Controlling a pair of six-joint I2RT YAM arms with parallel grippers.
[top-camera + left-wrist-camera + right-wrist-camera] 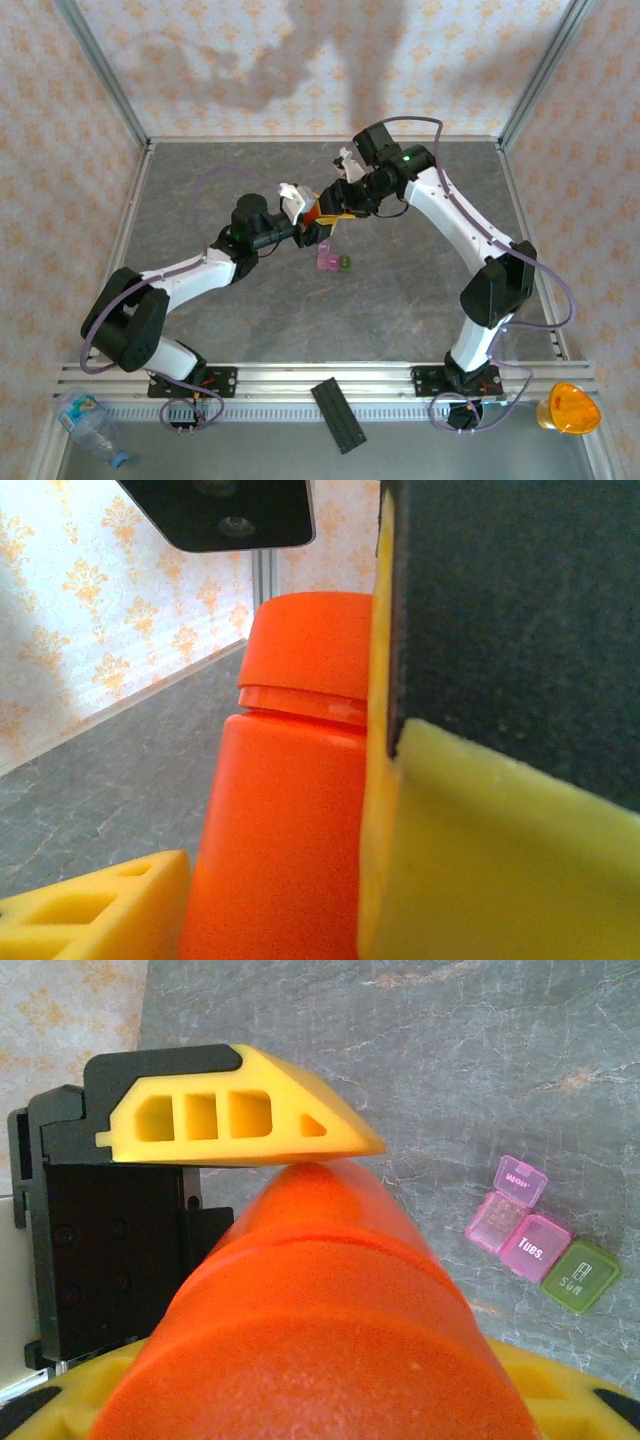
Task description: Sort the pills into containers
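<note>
An orange bottle (314, 213) with an orange cap (310, 645) hangs above the middle of the table, held by my right gripper. My right gripper (330, 1390) is shut on the cap end, which looms large in the right wrist view. My left gripper (290, 880) has the bottle's body (290, 810) between its yellow fingers (240, 1120), which are part open. Just below and to the right on the table lie the containers (332, 263): joined pink boxes (520, 1235), one with its lid up, and a green one (580, 1277). The pills are out of view.
A metal frame and patterned walls close in the grey table (420, 300). Near the front rail lie a clear plastic bottle (88, 420) at the left, a black strip (338, 415) in the middle and an orange object (572, 408) at the right.
</note>
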